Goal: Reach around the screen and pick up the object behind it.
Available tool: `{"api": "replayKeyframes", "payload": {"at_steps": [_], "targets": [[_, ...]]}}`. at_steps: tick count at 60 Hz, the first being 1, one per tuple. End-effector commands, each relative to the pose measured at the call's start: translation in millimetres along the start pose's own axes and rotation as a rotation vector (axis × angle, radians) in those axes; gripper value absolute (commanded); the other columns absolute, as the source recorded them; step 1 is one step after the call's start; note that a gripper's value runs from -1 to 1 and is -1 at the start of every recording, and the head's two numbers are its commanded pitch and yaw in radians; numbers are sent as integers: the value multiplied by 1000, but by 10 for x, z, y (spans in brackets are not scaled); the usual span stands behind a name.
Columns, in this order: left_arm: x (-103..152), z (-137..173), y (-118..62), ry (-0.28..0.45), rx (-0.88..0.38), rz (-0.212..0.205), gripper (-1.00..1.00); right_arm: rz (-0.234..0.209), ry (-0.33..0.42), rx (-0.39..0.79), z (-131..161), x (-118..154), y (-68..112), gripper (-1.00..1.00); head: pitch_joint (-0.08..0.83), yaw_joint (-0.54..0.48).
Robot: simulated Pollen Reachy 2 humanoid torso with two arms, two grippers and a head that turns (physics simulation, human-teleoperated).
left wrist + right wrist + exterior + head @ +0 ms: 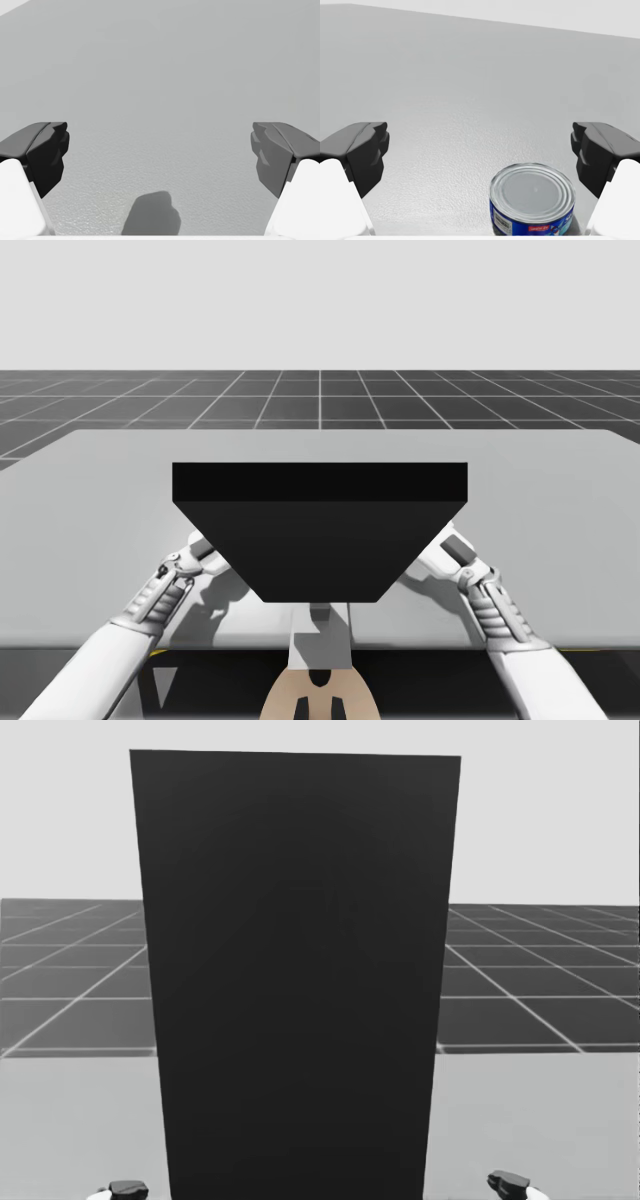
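A tall black screen (320, 530) stands upright in the middle of the grey table (100, 500) and blocks my head view (295, 980). A low blue can with a silver lid (532, 197) stands upright beyond the fingers of my right gripper (480, 150). It is off-centre towards one finger and neither finger touches it; this gripper is open. In the high view my right gripper (452, 545) is beside the screen's right edge. My left gripper (205, 545) is at the screen's left edge, and in its wrist view (160, 150) it is open over bare table.
The table's far edge (320, 432) lies beyond the screen, with a dark gridded floor (320, 395) past it. Bare table surface (560, 510) stretches to both sides of the screen.
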Motion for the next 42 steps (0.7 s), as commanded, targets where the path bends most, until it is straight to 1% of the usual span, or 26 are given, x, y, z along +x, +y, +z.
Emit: {"api": "replayKeyframes", "payload": {"at_steps": [1, 6, 9, 10, 17, 24, 29, 32, 34, 38, 42], "targets": [[-3, -11, -12, 3, -8, -8, -1000, -38, 37, -39, 38, -173, -125, -1000, 107, -48], [-6, -15, -12, 5, -8, -10, -1000, -33, 59, -75, 26, -224, -185, -1000, 110, -48], [-6, -16, -14, 6, -8, -11, -1000, -22, 68, -94, 10, -249, -222, -1000, 111, -48], [-6, -16, -15, 5, -9, -11, -1000, -36, 76, -103, -1, -262, -240, -1000, 111, -47], [-7, -19, -16, 5, -10, -10, -1000, -47, 98, -114, -83, -340, -316, -1000, 109, -44], [-11, -26, -21, 7, -13, -12, -1000, -54, 111, -76, -229, -354, -294, -1000, 110, -46], [-14, -30, -24, 8, -17, -13, -1000, -41, 128, -66, -322, -388, -282, -1000, 110, -47], [-17, -33, -26, 10, -18, -15, -1000, -50, 143, -49, -373, -423, -272, -1000, 110, -47], [-19, -33, -29, 11, -18, -16, -1000, -38, 146, -41, -403, -455, -268, -1000, 112, -47], [-19, -34, -31, 11, -19, -17, -1000, -40, 162, -33, -425, -487, -260, -1000, 114, -48], [-19, -35, -31, 11, -20, -17, -1000, -18, 167, -30, -441, -518, -253, -1000, 115, -47]]}}
